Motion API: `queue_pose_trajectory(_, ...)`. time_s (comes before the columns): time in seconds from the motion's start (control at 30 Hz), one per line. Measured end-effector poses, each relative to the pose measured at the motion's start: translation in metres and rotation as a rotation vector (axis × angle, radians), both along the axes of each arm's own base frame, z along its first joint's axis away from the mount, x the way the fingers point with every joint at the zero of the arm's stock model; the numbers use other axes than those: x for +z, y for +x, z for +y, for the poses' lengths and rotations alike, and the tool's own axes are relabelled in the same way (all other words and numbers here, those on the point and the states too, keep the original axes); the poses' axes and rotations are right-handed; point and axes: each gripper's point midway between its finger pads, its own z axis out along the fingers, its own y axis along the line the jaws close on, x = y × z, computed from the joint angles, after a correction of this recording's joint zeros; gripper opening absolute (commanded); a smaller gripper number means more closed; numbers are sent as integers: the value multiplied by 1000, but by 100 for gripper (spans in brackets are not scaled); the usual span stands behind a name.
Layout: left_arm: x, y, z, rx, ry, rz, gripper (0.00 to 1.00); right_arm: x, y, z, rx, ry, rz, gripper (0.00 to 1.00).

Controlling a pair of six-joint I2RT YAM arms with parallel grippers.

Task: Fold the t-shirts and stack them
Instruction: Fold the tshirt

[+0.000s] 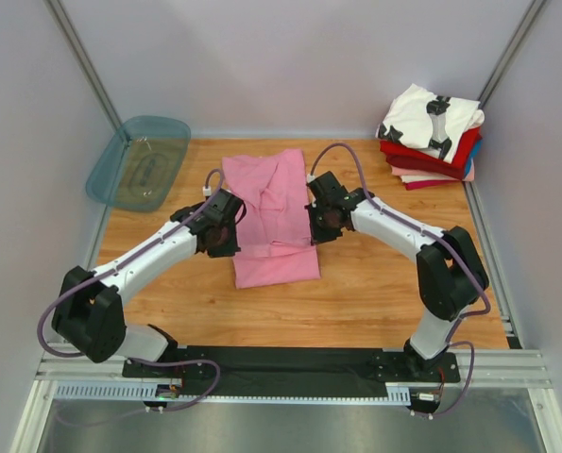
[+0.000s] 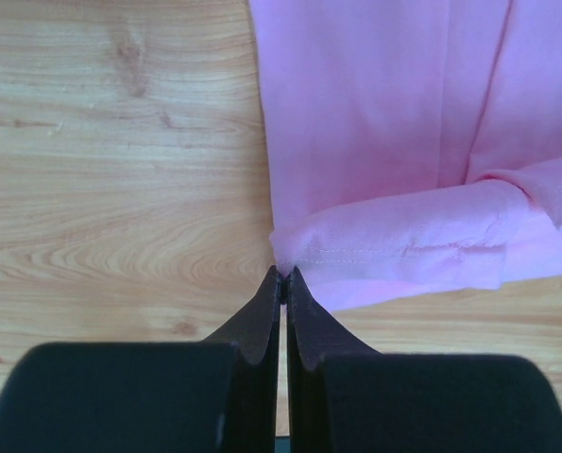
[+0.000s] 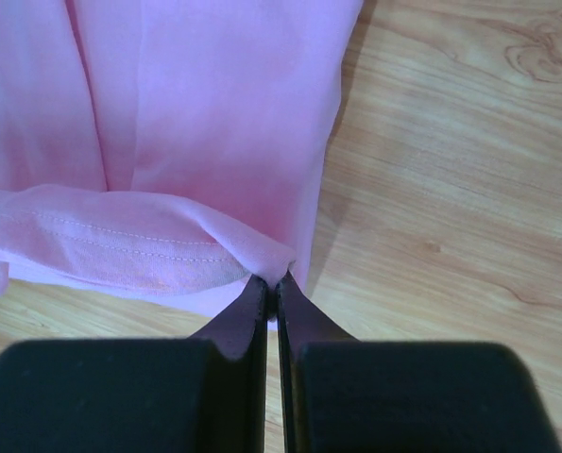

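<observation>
The pink t-shirt (image 1: pixel 273 222) lies on the wooden table, folded into a long strip running front to back. My left gripper (image 1: pixel 221 225) is shut on its left hem corner (image 2: pixel 295 250). My right gripper (image 1: pixel 320 215) is shut on its right hem corner (image 3: pixel 262 260). Both hold the stitched hem lifted and doubled over the cloth beneath. A stack of folded t-shirts (image 1: pixel 432 137) sits at the back right, a white one with black print on top, red, blue and pale ones under it.
A clear teal plastic tray (image 1: pixel 139 160) leans at the back left corner. Grey walls close in the table on three sides. Bare wood (image 1: pixel 384 293) shows in front of and beside the pink shirt.
</observation>
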Motion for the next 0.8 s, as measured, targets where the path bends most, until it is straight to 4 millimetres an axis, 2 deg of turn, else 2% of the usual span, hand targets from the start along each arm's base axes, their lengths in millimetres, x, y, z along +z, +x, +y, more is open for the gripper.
queue_pose_trajectory(0.3, -26, 9, 2, -3, 38, 59, 0, -18, 8, 1, -6, -6, 52, 1)
queue_pose_trajectory(0.53, -9, 30, 0, -8, 34, 3, 0, 5, 29, 5, -17, 26, 3, 0)
queue_pose_trajectory(0.63, -10, 36, 0, -9, 39, -2, 0, 10, 38, 7, -22, 35, -13, 0)
queue_pose_trajectory(0.8, -28, 40, 2, -12, 67, 38, 0, -9, 42, 4, -27, 22, 32, 0)
